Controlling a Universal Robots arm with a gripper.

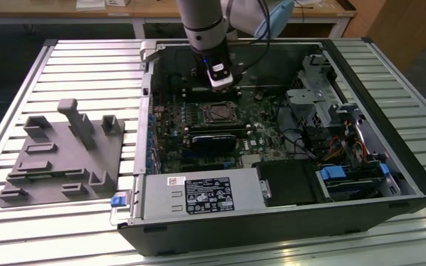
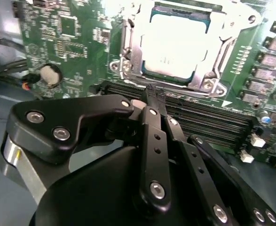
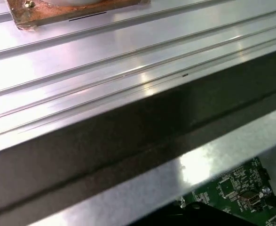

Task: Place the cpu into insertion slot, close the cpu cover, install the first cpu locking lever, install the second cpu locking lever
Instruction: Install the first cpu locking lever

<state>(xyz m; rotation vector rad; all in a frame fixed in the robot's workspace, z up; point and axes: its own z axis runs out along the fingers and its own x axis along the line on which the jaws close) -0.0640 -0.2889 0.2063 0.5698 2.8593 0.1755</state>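
- over on the exterior view's left, well away from the gripper, there's a grey fixture plate [image 1: 61, 160] with upright blocks, sitting on the ribbed aluminium table [image 1: 20, 83].
- next along is the open pc case [image 1: 412, 172] lying on its side, with the arm [image 1: 202, 22] reaching down into it from above.
- the gripper [image 1: 221, 82] hangs inside the case over the green motherboard [image 1: 254, 138], just off the far edge of the socket area as that view sees it.
- in the second wrist view the gripper [image 2: 153, 94] has its black fingers [image 2: 149, 106] brought together to a narrow tip with basically no gap, and nothing caught between them.
- that tip sits just over the long black memory slots [image 2: 199, 117], right beside the socket but not touching it.
- just beyond the tip is the insertion slot [image 2: 128, 52], and the cpu [image 2: 175, 40] is already sitting in it, pale top facing up.
- the cpu cover [image 2: 222, 52] lies flat down around the chip, its silver frame edging the pale top.
- can't really tell from these shots whether either locking lever is hooked.
- near the gripper in the exterior view there's a black card [image 1: 213, 141] just on the near side of the socket [image 1: 219, 112].
- further toward the exterior view's right, well apart from the gripper, you get the drive cage [image 1: 317, 105] and a tangle of cables [image 1: 346, 147].
- the first wrist view looks along the table [image 3: 105, 61] and the dark case edge [image 3: 128, 141], with a bit of the motherboard [image 3: 236, 188] in the corner.
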